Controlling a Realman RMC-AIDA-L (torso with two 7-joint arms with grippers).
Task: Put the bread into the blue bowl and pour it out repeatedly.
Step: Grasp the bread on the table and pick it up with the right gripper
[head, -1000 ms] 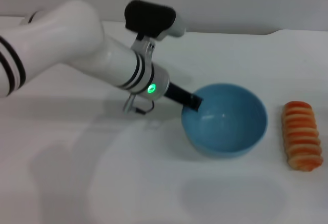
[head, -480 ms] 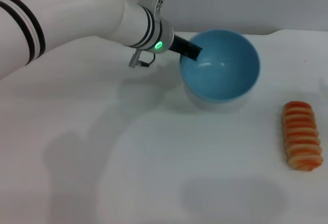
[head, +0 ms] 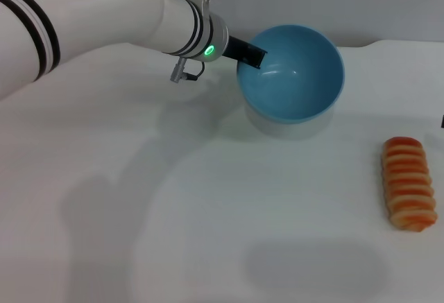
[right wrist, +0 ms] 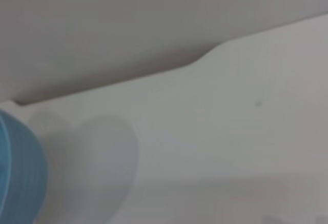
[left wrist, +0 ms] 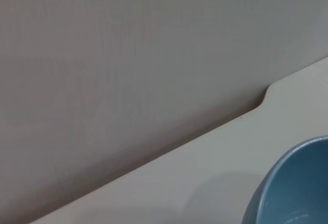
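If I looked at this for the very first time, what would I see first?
First you would see the blue bowl, lifted off the white table and tipped so its empty inside faces you. The left gripper pinches its rim, at the end of a big white arm reaching in from the left. Next comes the bread, lying by itself near the table's right edge, well apart from the bowl.

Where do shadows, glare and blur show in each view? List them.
Head view: the blue bowl, held at its rim by the left gripper, casts a soft shadow on the table beneath it; faint glare inside the bowl; the bread is sharp.
Left wrist view: a soft shadow on the table beside the bowl.
Right wrist view: blurred, with a pale shadow.
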